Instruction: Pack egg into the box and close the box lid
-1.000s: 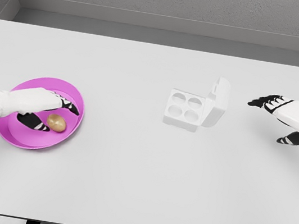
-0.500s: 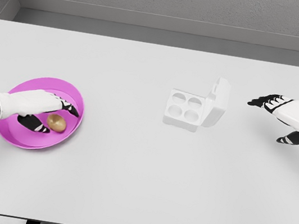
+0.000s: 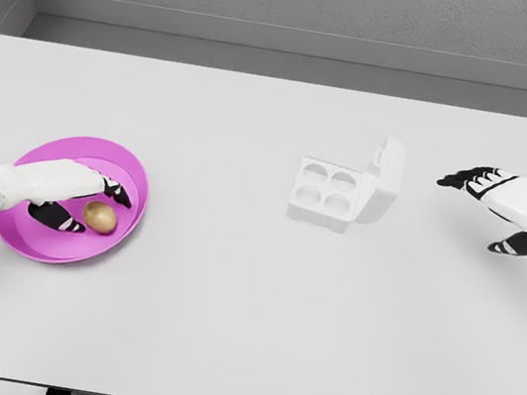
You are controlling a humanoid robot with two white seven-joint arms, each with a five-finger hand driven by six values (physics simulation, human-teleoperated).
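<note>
Egg (image 3: 99, 217) in pink bowl (image 3: 136, 177), long axis across view. Left hand (image 3: 69, 192) fingers curled round egg, grip unclear. Right hand (image 3: 503, 205) fingers loose, right of open box (image 3: 329, 194).

A shallow round magenta plastic plate (image 3: 35, 244) sits near the left edge of my broad, pale grey table (image 3: 222, 331), with a grey wall (image 3: 304, 4) behind.

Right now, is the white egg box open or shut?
Open: the white four-cup egg box has its lid standing up, all cups empty.
</note>
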